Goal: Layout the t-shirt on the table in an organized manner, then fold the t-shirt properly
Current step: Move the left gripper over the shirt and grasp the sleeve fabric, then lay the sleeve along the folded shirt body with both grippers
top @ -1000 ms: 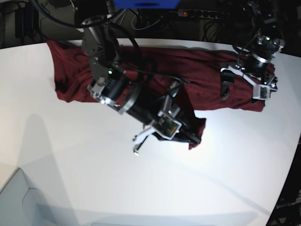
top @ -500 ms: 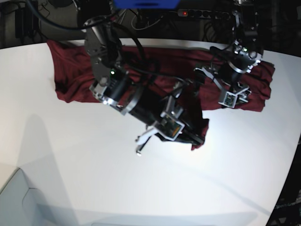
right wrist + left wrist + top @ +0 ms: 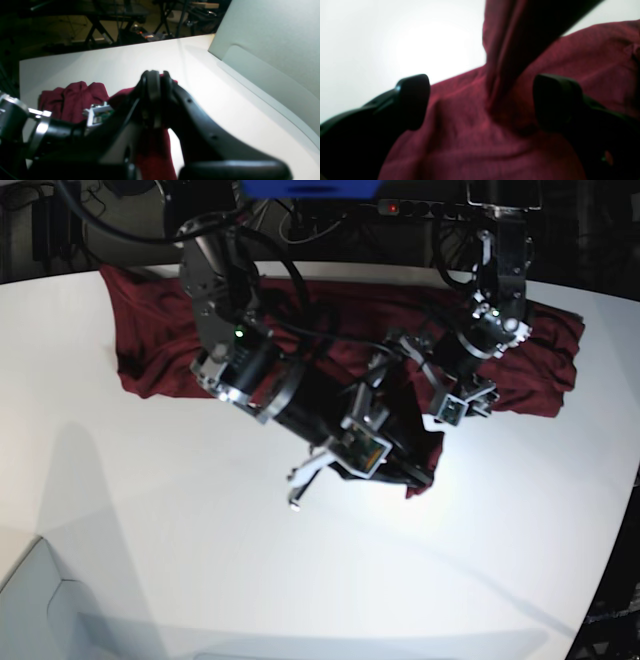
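Observation:
The dark maroon t-shirt point(image 3: 330, 310) lies stretched along the far side of the white table point(image 3: 200, 530). One flap of it reaches toward the middle. My right gripper point(image 3: 416, 473) is shut on that flap. In the right wrist view the jaws point(image 3: 153, 93) are pressed together and cloth point(image 3: 152, 150) hangs below them. My left gripper point(image 3: 425, 385) hovers open just beyond the flap, low over the shirt. In the left wrist view its fingertips point(image 3: 413, 100) stand wide apart, and a raised ridge of the t-shirt point(image 3: 500, 62) runs up between them.
A pale grey panel point(image 3: 40, 610) sits at the near left corner and also shows in the right wrist view point(image 3: 262, 37). A power strip and cables point(image 3: 430, 208) lie behind the table. The curved table edge point(image 3: 612, 560) runs down the right side.
My left arm has swung from the shirt's far right end toward the middle, close to the right gripper, staying open. The right arm has held its grip almost in place.

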{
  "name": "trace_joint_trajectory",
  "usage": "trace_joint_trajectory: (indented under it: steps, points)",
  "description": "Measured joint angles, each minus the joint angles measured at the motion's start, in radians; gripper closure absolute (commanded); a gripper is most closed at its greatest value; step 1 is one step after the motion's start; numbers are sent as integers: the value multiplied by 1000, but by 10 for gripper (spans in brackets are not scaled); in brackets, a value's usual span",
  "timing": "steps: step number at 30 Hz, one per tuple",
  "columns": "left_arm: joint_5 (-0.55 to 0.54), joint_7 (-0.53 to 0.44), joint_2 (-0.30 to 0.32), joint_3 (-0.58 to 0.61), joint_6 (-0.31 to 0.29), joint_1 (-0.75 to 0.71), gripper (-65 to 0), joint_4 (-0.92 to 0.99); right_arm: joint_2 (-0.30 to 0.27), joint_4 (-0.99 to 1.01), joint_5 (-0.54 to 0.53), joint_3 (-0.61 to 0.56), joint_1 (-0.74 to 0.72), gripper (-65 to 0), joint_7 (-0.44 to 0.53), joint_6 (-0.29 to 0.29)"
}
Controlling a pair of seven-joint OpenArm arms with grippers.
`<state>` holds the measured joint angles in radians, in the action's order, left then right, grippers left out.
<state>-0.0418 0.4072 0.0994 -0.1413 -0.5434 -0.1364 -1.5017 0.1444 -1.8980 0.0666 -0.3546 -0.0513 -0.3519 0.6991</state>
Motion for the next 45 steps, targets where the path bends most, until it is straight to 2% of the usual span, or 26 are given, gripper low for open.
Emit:
trace_joint_trajectory:
  steps: [4,6,8,11,12,13,15,18,27,30,36,40,45]
  points:
    - [0,2,0,42,0,11,-615,27,0,0,0,0,0,0,0,0]
    - [0,4,-3,43,-3,16,-533,27,0,0,0,0,0,0,0,0]
    - [-1,2,-1,42,-3,24,-363,27,0,0,0,0,0,0,0,0]
    - [-1,0,0,32,-3,23,-56,20,0,0,3,0,0,0,0,0]
    - [0,0,0,31,0,23,0,19,0,0,3,0,0,0,0,0]
    - [5,4,0,27,0,20,0,19,0,0,3,0,0,0,0,0]
    - [3,4,-1,5,-3,17,-43,19,0,0,3,0,-1,0,0,0]
    - [0,8,-3,-77,-3,9,0,-13,-1,0,4,3,-1,0,0,0]
    - [4,11,1,-412,-7,-5,-3,-221,-3,0,3,5,29,0,5,0]
    - [4,9,23,-496,-9,-25,-3,-262,-6,1,4,-18,73,0,1,-1]
    - [0,8,101,-584,-16,-35,-3,-266,-6,38,0,-82,147,0,8,2]
    - [0,7,108,-630,-19,-41,-3,-255,-5,138,-1,-130,177,0,15,3]
    - [6,15,105,-633,-22,-39,-3,-163,-6,262,2,-133,178,0,8,0]
